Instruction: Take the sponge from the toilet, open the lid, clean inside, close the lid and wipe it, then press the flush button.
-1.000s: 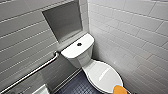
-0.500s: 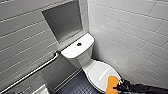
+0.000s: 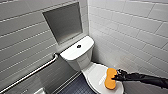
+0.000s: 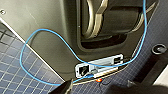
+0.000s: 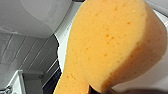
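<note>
Steel shows first: a grab bar slants along the grey tiled wall to the left of the toilet. Above and behind the toilet's tank, a square recess is set into that wall. The small dark flush button sits in the middle of the flat tank top. In front of the tank the lid is down over the bowl, white and glossy. Dark blue floor tiles run along the toilet's left side.

The orange sponge is over the right half of the lid, its long side running from the tank end toward the front; whether it touches the lid cannot be told. The right end effector is clamped on the sponge at its narrow middle, gripping it from the side away from the grab bar, with the black arm reaching in from the white tiled wall on the toilet's right. In the right wrist view the sponge's pitted face looms over the lid's edge.

The left wrist view looks down at the robot's grey base, a looping blue cable and blue floor tiles. The left end effector is released.
</note>
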### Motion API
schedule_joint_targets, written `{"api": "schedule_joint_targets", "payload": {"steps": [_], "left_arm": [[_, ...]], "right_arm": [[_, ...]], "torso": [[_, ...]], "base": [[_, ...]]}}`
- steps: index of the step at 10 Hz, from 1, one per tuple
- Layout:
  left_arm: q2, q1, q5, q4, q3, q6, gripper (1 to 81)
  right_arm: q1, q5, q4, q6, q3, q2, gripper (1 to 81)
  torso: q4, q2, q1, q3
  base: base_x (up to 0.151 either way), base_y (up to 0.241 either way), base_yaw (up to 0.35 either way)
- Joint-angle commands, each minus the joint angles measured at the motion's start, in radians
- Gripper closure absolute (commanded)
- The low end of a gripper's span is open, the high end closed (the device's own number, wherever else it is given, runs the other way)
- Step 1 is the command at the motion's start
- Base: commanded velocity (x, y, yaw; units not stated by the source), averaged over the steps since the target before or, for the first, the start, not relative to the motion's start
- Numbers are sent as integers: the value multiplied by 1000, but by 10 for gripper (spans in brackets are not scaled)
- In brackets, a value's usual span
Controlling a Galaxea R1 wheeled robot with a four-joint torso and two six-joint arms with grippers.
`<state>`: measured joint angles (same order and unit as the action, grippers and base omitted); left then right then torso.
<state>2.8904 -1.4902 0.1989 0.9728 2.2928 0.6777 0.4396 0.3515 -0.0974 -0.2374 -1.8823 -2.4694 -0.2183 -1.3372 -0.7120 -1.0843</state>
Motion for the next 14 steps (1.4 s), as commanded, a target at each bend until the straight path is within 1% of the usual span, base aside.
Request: {"api": "schedule_joint_targets", "payload": {"steps": [1,2,3,4,5,6,7,8,11,12,13,14], "left_arm": [[-16,-31,62,0,-6,-7,10],[-16,-32,62,-2,-2,-6,10],[-16,-32,62,-5,-1,-7,10],[-14,-32,62,-5,-1,-6,10],[-11,-37,62,-5,-1,-6,10],[-9,-40,62,-3,0,-7,10],[-6,-42,62,-3,7,-7,10],[-3,-45,62,0,8,-7,10],[-6,-57,62,-8,10,-7,10],[-9,-64,62,-11,10,-6,10],[-15,-75,62,-12,10,-6,10],[-20,-86,60,-14,10,-3,10]], "right_arm": [[-136,43,-44,-32,-36,-42,811],[-146,37,-38,-49,-61,-70,811],[-156,35,-41,-52,-93,-96,811],[-172,34,-44,-52,-127,-120,811],[-190,32,-44,-66,-156,-137,811],[-204,9,-42,-77,-168,-142,811],[-215,-32,-42,-82,-179,-148,811],[-222,-39,-42,-82,-210,-171,811],[-200,-100,-41,-82,-357,-280,811],[-172,-150,-45,-92,-379,-306,811],[-141,-221,-45,-156,-388,-317,811],[-111,-266,-44,-227,-400,-314,811]], "torso": [[0,4,3,-46],[0,-11,-7,-95],[0,-19,-11,-102],[0,-26,-14,-123],[0,-28,-17,-60],[0,-29,-17,-90],[0,-28,-19,-100],[0,-29,-19,-109],[0,-29,-19,-108],[0,-29,-19,-108],[0,-29,-19,-108],[0,-29,-19,-108]], "base": [[0,0,0],[0,0,0],[0,0,0],[0,0,0],[0,0,0],[0,0,0],[0,0,0],[0,0,0],[0,0,0],[0,0,0],[0,0,0],[0,0,0]]}}
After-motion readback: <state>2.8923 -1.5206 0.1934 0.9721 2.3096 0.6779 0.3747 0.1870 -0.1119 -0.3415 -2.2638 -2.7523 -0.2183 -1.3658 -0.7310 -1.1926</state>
